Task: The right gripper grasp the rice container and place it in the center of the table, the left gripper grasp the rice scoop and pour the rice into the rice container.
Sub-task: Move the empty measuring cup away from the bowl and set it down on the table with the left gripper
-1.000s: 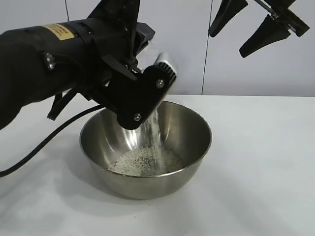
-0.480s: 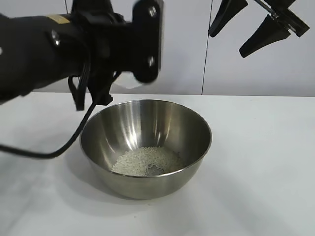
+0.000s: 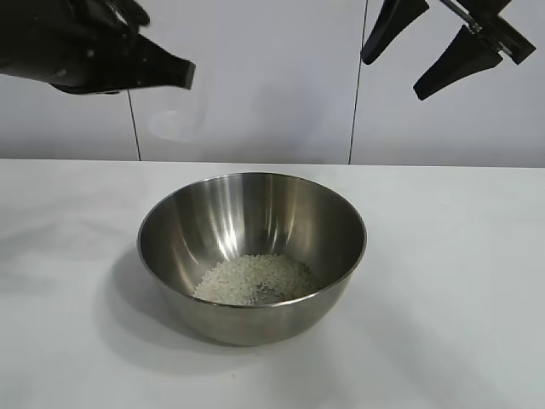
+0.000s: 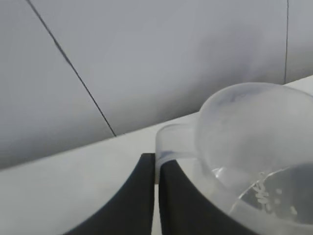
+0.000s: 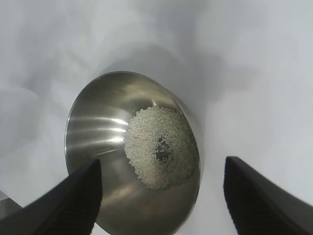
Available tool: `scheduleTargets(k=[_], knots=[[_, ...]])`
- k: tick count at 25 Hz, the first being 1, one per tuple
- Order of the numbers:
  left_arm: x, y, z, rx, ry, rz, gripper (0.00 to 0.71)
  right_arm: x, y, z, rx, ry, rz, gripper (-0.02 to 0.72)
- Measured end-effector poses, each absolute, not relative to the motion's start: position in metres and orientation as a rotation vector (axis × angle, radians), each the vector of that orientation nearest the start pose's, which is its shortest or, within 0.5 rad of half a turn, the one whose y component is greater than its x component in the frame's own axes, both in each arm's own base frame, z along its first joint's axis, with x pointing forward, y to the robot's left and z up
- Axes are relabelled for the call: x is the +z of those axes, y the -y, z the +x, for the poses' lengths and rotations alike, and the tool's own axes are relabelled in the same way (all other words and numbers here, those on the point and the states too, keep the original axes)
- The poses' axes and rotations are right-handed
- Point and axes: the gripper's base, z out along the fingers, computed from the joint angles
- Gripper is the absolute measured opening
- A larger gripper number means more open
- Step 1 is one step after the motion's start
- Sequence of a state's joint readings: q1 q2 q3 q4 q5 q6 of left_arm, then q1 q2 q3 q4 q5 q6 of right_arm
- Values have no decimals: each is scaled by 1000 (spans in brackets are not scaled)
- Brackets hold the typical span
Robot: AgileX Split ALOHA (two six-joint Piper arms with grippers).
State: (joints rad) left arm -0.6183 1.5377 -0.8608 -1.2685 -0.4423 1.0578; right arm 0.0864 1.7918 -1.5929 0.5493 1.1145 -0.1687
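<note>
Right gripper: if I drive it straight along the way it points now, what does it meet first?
Most likely the rice container: the right wrist view centres on it, between the open right gripper fingers. It would probably land on the rice heaped inside, though depth is unclear.

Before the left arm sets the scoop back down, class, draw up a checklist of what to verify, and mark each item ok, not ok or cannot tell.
1. Rice lies heaped inside the rice container: ok.
2. Rice container stands upright on the table: ok.
3. Rice scoop is gripped by its tab in the left gripper: ok.
4. Scoop fully emptied: not ok, a few grains cling inside.
5. Right gripper hangs open above the container, clear of it: ok.
6. No grains spilled on the table: cannot tell.
</note>
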Motion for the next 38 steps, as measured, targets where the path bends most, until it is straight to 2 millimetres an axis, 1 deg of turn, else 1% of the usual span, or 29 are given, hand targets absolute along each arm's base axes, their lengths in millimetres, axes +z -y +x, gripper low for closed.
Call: scheduleTargets(k=[3, 5, 6, 8, 12, 16, 18, 20, 23, 26, 28, 31, 33, 35, 38], knots=[[254, 133, 301, -292, -2054, 46, 9, 310, -76, 378, 718, -2692, -128, 487], [254, 115, 310, -385, -2107, -5, 9, 310, -76, 378, 718, -2692, -128, 487], [254, 110, 311, -418, -2130, -10, 9, 310, -76, 378, 718, -2692, -128, 487], [253, 96, 315, -423, -2149, -22, 9, 310, -76, 378, 718, -2692, -128, 487], [252, 78, 319, -323, -2145, 77, 9, 310, -76, 378, 718, -2692, -128, 487], [253, 68, 323, -126, -2093, 215, 9, 310, -76, 378, 718, -2692, -128, 487], [252, 62, 323, -29, -2071, 235, 9, 310, -76, 378, 718, -2692, -128, 487], [247, 56, 322, 57, -2061, 218, 9, 310, -76, 378, 718, -2692, -128, 487], [236, 47, 316, 141, -2059, 180, 9, 310, -76, 378, 718, -2692, -128, 487], [221, 43, 306, 146, -2050, 116, 9, 310, -76, 378, 717, -2689, -127, 487], [210, 40, 297, 109, -2017, 29, 9, 310, -76, 379, 716, -2687, -126, 487], [198, 40, 285, 16, -1942, -25, 9, 310, -75, 379, 715, -2686, -125, 487], [189, 42, 278, -40, -1910, -26, 9, 310, -75, 379, 715, -2686, -125, 487], [176, 42, 275, -69, -1906, -50, 9, 310, -75, 379, 715, -2686, -125, 487], [152, 44, 274, -87, -1926, -29, 9, 310, -75, 379, 716, -2687, -126, 487]])
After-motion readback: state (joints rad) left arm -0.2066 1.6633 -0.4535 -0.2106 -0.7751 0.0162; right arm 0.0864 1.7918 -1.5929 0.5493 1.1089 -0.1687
